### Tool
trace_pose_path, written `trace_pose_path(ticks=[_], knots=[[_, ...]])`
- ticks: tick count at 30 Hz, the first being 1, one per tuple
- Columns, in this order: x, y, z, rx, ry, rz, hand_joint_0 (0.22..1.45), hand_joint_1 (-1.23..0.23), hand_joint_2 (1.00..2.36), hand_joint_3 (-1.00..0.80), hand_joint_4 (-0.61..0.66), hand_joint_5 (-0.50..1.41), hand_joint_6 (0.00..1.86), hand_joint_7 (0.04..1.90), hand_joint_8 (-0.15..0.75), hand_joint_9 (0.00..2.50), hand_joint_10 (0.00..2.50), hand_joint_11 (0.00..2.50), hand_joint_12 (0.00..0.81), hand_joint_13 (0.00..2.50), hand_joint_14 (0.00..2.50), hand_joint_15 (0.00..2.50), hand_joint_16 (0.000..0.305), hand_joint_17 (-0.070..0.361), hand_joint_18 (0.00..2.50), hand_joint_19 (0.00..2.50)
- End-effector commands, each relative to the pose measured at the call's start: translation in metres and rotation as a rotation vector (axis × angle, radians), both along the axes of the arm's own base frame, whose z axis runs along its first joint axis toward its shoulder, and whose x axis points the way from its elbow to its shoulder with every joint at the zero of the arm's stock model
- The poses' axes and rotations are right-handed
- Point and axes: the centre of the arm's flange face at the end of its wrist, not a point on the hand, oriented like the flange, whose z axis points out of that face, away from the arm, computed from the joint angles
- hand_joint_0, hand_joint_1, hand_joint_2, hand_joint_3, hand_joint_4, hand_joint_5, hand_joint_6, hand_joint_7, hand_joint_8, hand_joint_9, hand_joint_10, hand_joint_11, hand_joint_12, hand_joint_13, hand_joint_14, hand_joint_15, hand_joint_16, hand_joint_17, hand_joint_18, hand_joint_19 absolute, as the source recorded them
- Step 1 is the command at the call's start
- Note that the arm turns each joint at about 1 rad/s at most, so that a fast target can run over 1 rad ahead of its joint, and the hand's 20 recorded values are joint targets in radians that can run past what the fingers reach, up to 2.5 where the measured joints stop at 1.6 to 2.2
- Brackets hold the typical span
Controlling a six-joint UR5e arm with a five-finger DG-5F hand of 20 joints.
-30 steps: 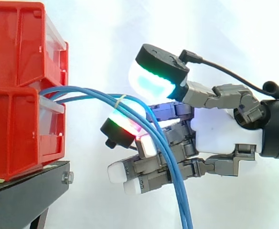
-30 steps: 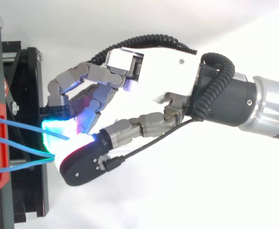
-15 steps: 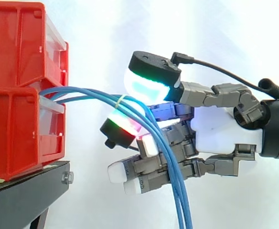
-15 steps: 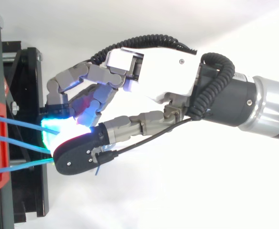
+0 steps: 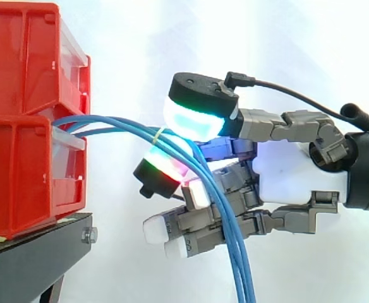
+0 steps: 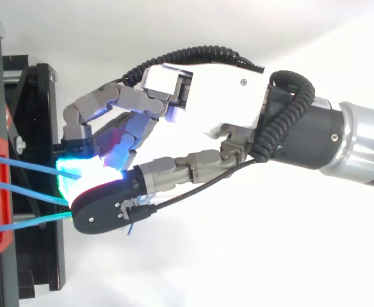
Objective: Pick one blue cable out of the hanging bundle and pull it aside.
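Several blue cables (image 5: pixel 115 123) leave the lower red bin (image 5: pixel 14 183), arch to the right and hang down past the hand (image 5: pixel 298 173). A pale band (image 5: pixel 158 133) ties them together at the top of the arch. The thumb's green-cyan pad (image 5: pixel 194 117) lies on top of the bundle just right of the band. A curled finger with a red-green pad (image 5: pixel 161 169) sits under it, so the cables are pinched between the two. From above, three blue cables (image 6: pixel 27 165) run from the bin's edge and meet under the thumb of the hand (image 6: pixel 219 102).
Two red bins are stacked, the upper one (image 5: pixel 20 63) above the lower, on a black stand (image 5: pixel 33 252) at the left. Seen from above, the stand's frame (image 6: pixel 36 128) lies close to the fingertips. A white curtain hangs behind.
The thumb has swung left and down over the cable bundle, closing the gap to the finger below. The cables hang slightly closer together. The arm has barely moved.
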Motion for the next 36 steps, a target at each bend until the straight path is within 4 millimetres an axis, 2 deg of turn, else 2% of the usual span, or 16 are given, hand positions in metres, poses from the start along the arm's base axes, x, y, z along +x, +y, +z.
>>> trace_pose_path(ticks=[1, 6, 12, 17, 23, 36], knots=[[0.000, 0.001, -0.001, -0.001, 0.004, 0.001, 0.58, -0.72, 1.02, -0.10, 0.05, -0.08, 0.88, 1.24, 0.299, 1.25, 0.02, 0.54, 0.365, 0.82, 0.01, 0.33, 0.041, 0.092, 0.65, 0.27], [-0.005, 0.001, 0.001, -0.010, 0.037, 0.004, 0.58, -0.74, 1.02, -0.07, 0.03, -0.08, 0.89, 1.23, 0.301, 1.21, 0.02, 0.53, 0.371, 0.82, 0.01, 0.33, 0.042, 0.095, 0.66, 0.26], [-0.022, 0.001, 0.018, -0.033, 0.136, 0.027, 0.58, -0.77, 1.02, -0.04, -0.03, -0.06, 0.88, 1.23, 0.287, 1.20, 0.01, 0.50, 0.380, 0.84, 0.01, 0.34, 0.045, 0.102, 0.68, 0.25], [-0.031, -0.004, 0.035, -0.048, 0.170, 0.021, 0.58, -0.78, 1.01, -0.04, -0.03, -0.06, 0.88, 1.23, 0.258, 0.99, 0.01, 0.25, 0.373, 0.81, 0.01, 0.30, 0.045, 0.101, 0.68, 0.22], [-0.034, 0.001, 0.034, -0.056, 0.194, 0.028, 0.58, -0.78, 1.01, -0.04, -0.03, -0.06, 0.88, 1.23, 0.240, 0.82, 0.00, 0.13, 0.369, 0.78, 0.01, 0.28, 0.044, 0.099, 0.66, 0.20], [-0.033, 0.003, 0.034, -0.057, 0.184, 0.032, 0.59, -0.78, 1.01, -0.04, -0.02, -0.06, 0.88, 1.22, 0.237, 0.78, 0.00, 0.12, 0.368, 0.75, 0.01, 0.28, 0.043, 0.097, 0.62, 0.20]])
